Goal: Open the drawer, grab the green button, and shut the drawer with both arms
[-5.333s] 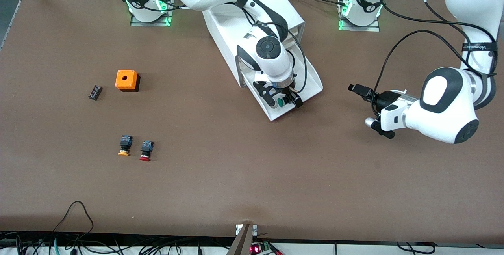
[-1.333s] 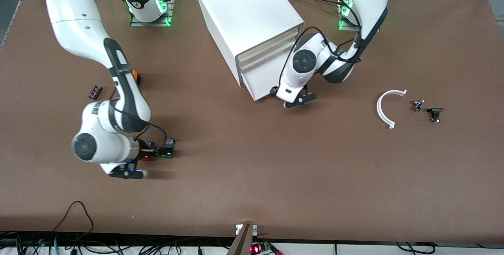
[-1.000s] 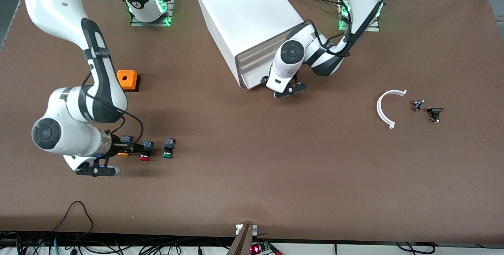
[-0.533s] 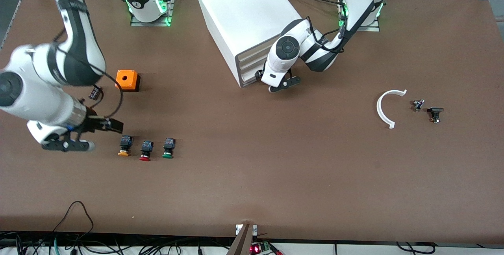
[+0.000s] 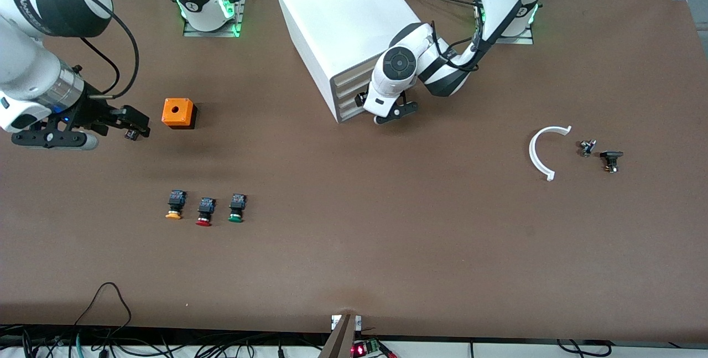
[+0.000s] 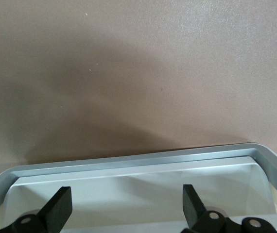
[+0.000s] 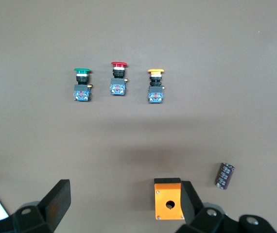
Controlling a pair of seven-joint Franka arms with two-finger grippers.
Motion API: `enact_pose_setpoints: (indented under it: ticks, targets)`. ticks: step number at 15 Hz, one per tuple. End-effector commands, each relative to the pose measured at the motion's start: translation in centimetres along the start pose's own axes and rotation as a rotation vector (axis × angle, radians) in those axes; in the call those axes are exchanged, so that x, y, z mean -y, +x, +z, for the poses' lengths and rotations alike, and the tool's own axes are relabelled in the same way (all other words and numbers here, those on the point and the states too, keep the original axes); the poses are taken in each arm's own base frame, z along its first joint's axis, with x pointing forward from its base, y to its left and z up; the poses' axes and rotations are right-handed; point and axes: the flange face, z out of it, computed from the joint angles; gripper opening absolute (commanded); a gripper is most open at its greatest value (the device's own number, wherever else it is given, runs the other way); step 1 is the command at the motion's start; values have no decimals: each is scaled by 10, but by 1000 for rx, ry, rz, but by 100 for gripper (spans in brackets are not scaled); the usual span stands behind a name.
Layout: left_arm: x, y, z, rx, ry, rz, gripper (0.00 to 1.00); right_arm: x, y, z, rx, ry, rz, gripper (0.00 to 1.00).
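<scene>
The green-capped button [image 5: 237,209] stands on the table at the end of a row, beside a red-capped button [image 5: 204,212] and a yellow-orange-capped one [image 5: 175,205]. It also shows in the right wrist view [image 7: 82,85]. The white cabinet [image 5: 343,15] has its drawer fronts [image 5: 347,95] looking flush. My left gripper [image 5: 362,99] is open against the lowest drawer front, whose white rim [image 6: 129,162] lies just ahead of the left gripper [image 6: 126,211] in its wrist view. My right gripper [image 5: 138,123] is open and empty, up over the table beside the orange box [image 5: 178,112]; the wrist view shows the right gripper [image 7: 124,204] too.
A small black cylinder [image 5: 131,134] lies by the orange box [image 7: 168,199] and shows in the right wrist view [image 7: 225,175]. Toward the left arm's end lie a white curved piece [image 5: 545,150] and two small parts [image 5: 587,146] [image 5: 610,159]. Cables run along the near edge.
My right gripper took the green button from the drawer, set it beside the red one, let go and rose toward the orange box. My left gripper pushed the drawer into the cabinet.
</scene>
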Motion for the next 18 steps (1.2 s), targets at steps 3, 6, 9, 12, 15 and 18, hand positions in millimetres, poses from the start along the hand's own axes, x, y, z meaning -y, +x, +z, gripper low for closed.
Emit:
enact_pose_setpoints:
  ticks: [3,6,9,12,15,18]
  targets:
    - [-2,-14,-1,35,22,0,100,-3,-14,-43,3,-6,-9,100]
    - [-4,-1,-26,15,15,14,100,0,-15,-72,15,-4,1,100]
    - [0,24,-63,10,28,23,100,-13,-12,-82,-2,-3,30,100]
    - [19,64,-121,34,67,86,100,-13,-12,-90,-17,1,70,100]
    - [46,103,-180,48,73,151,100,-13,-12,-100,-35,4,64,100]
    - [68,127,-224,-20,151,272,100,-12,-11,-104,-35,1,49,100]
